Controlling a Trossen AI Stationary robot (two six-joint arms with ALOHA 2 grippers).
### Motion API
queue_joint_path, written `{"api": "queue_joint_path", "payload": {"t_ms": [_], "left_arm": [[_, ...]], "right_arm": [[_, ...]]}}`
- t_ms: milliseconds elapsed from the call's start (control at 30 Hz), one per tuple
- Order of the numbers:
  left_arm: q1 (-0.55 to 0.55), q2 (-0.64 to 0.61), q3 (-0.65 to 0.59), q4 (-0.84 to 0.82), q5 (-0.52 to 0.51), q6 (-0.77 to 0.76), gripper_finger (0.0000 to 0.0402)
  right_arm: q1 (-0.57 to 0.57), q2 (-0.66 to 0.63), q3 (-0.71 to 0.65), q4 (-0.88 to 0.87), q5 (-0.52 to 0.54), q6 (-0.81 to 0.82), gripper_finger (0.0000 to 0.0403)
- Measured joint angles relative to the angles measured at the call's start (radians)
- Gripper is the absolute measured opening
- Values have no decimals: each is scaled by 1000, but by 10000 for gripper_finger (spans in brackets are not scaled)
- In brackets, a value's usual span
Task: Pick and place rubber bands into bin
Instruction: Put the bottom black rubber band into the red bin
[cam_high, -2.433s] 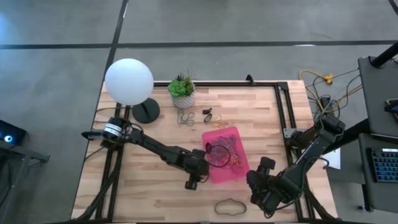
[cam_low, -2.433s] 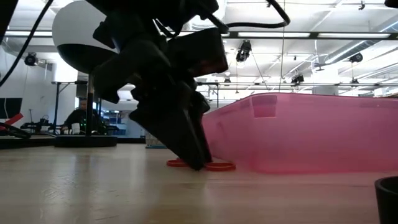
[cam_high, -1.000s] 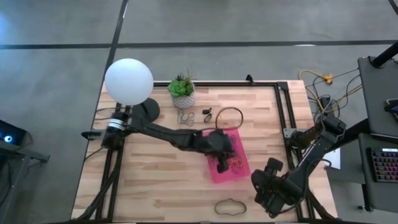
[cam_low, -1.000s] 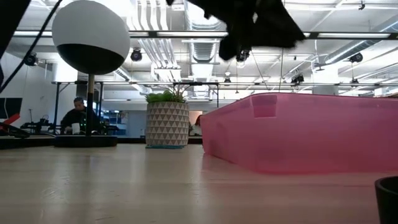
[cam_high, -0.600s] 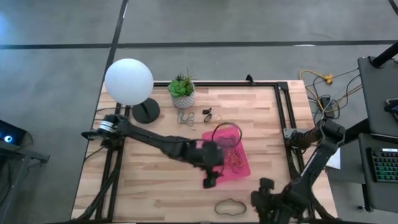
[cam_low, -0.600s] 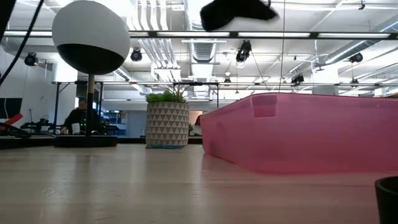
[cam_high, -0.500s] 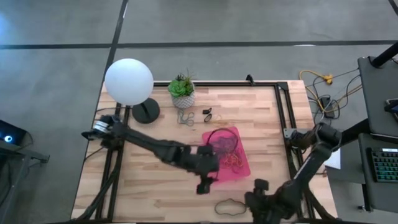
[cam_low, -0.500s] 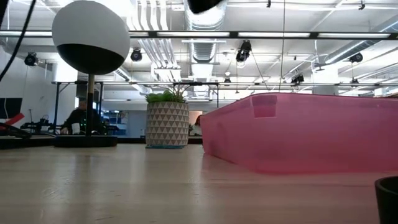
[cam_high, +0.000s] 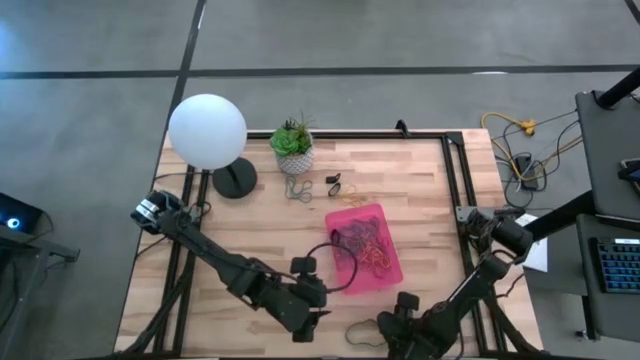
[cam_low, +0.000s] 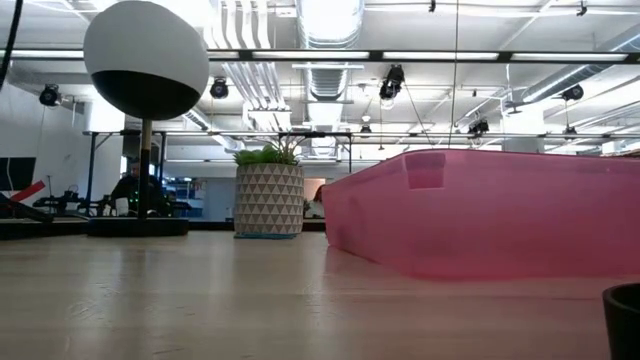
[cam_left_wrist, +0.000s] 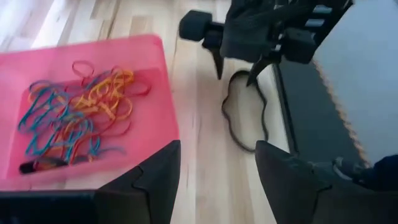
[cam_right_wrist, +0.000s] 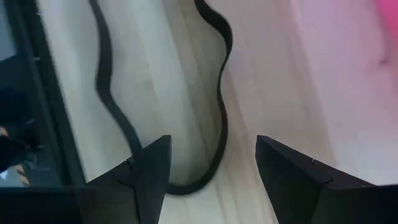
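- Pale wooden planks make up my table, framed in black metal, with grey floor all around it and, seen from table height, a bright workshop ceiling behind.
- My left gripper hangs over the near part of the table, beside the bin's near corner; its fingers stand partly open with nothing between them.
- Just past those fingers, off to one side, lies the bin, a shallow pink tray; from above it sits right of my left jaws and up-table from my right ones.
- Inside the bin lie the rubber bands, a loose tangle of blue, orange, yellow and red loops, with a dark one at the left wall.
- A large black band lies flat on the wood outside the bin, ahead of my left fingers and close to the table's near edge.
- My right gripper hovers directly over that black loop; its fingers are partly open, empty, straddling the loop's near curve without pinching it.
- From my left wrist I see the right gripper's two tips pointing down at the far end of the same loop.
- Farther up the table, well beyond both jaws, stand a white globe lamp and a small potted plant, with a few stray loops near the pot.
- A person sits in the room behind the lamp's base.
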Motion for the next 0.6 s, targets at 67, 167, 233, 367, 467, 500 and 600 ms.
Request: {"api": "queue_joint_path", "payload": {"t_ms": [67,167,233,367,467,500,600], "left_arm": [[-4,-1,-2,-23,0,-12,192],[-6,-1,-2,-49,0,-27,192],[-6,-1,-3,-47,0,-26,192],[-5,-1,-3,-56,0,-25,192],[-5,-2,1,-133,0,-25,192],[-5,-6,1,-166,0,-25,192],[-5,-29,1,-238,-7,-27,192]], "right_arm": [[-6,18,1,5,-3,24,217],[-17,28,5,4,-17,50,194],[-22,29,5,-1,-15,53,160],[-46,29,4,-28,-19,16,60],[-81,11,1,-96,-27,-38,18],[-95,-7,-4,-118,-34,-54,14],[-125,-120,-6,-104,22,-108,9]]}}
